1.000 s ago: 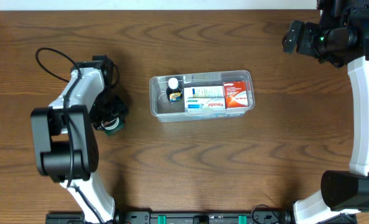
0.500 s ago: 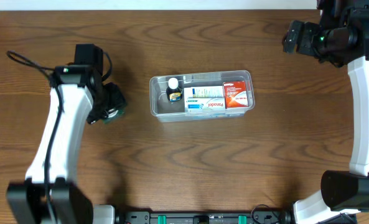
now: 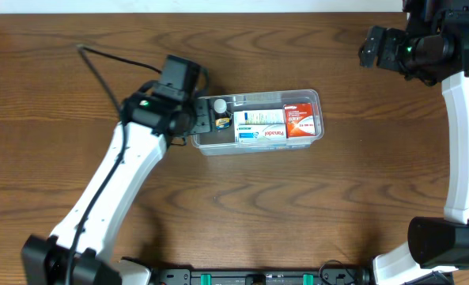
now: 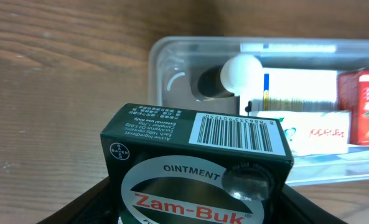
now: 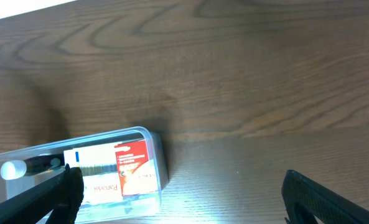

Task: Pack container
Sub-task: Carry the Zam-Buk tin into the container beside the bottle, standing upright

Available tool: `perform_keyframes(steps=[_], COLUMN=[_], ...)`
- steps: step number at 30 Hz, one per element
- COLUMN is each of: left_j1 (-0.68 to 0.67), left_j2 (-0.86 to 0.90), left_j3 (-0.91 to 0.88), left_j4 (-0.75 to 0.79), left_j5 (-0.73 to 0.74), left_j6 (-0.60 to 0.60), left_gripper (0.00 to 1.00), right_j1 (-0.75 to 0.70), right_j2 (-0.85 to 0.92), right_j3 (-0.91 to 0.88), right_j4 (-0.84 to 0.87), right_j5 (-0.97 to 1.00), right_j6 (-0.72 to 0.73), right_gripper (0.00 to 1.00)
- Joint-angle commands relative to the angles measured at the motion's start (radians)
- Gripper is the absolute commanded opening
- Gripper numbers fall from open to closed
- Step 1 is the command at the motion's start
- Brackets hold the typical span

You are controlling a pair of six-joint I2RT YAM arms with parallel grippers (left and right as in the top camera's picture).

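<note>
The container (image 3: 258, 96), mid-worktop, is already loaded with a bottle (image 3: 219, 105) and three boxes (image 3: 259, 127); a Zam-Buk box (image 4: 196, 155), pinched in the left hand (image 3: 202, 119) at the container's 9 o'clock end, is yet to be placed; the right hand (image 3: 374, 47) is spread

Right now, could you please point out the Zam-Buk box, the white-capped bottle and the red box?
Zam-Buk box (image 4: 193, 167): left wrist view, on its labelled face.
white-capped bottle (image 4: 240, 73): left wrist view, on the white cap.
red box (image 3: 300, 120): overhead view, on its upper face.
</note>
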State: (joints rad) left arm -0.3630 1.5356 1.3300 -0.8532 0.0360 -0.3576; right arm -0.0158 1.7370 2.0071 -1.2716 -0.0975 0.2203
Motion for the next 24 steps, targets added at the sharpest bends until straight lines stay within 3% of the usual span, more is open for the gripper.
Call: perform_keyframes(steps=[1,9,24], left_j1=[-0.010,-0.010,-0.018], left_j2=[0.072,0.185,0.187], left_j3=[-0.004,-0.004,-0.003], left_j4=[0.015,0.056,0.066], left_j5=[-0.048,-0.047,0.006], left_j6=[0.041,0.055,0.053], left_gripper=[0.68,0.68,0.68], right_j1=[-0.003,-0.003,-0.003], right_j2=[-0.003,-0.003,-0.003], right_j3=[0.005,0.005,0.005], right_j4=[-0.002,-0.002,-0.002], right_j5=[0.000,0.000,0.000], right_j6=[0.011,0.011,0.011], right_gripper=[0.99,0.99,0.99])
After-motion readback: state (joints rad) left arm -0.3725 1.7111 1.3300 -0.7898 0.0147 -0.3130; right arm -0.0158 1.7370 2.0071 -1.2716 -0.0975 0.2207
